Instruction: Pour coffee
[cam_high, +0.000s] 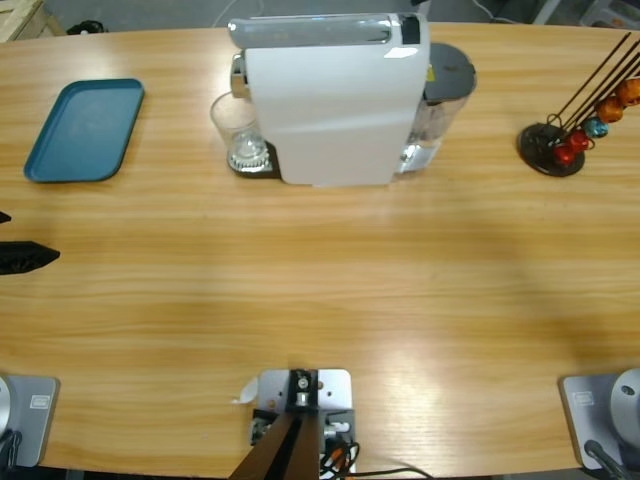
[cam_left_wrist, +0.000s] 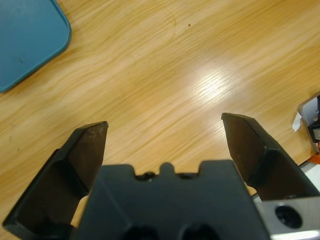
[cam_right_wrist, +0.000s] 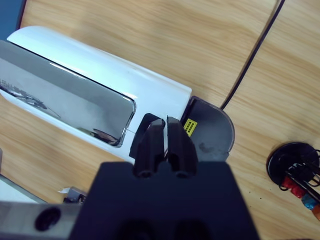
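Observation:
A small clear glass tumbler (cam_high: 239, 132) stands on the drip tray under the spout of the white coffee machine (cam_high: 335, 110), at its left end. I see no amber coffee in it from here. My left gripper (cam_high: 30, 237) shows only as black jaw tips at the table's left edge. In the left wrist view the left gripper (cam_left_wrist: 165, 125) is open over bare wood, holding nothing. My right gripper (cam_right_wrist: 165, 122) is shut and empty, just above the machine (cam_right_wrist: 100, 75) near its grey tank lid (cam_right_wrist: 212, 132). The right arm barely shows at the top edge of the high view.
A blue tray (cam_high: 85, 130) lies at the back left, with its corner (cam_left_wrist: 25, 35) in the left wrist view. A black capsule stand (cam_high: 555, 145) with orange, red and blue capsules stands at the back right, also the stand (cam_right_wrist: 295, 172). A black cable (cam_right_wrist: 250, 65) runs behind the machine.

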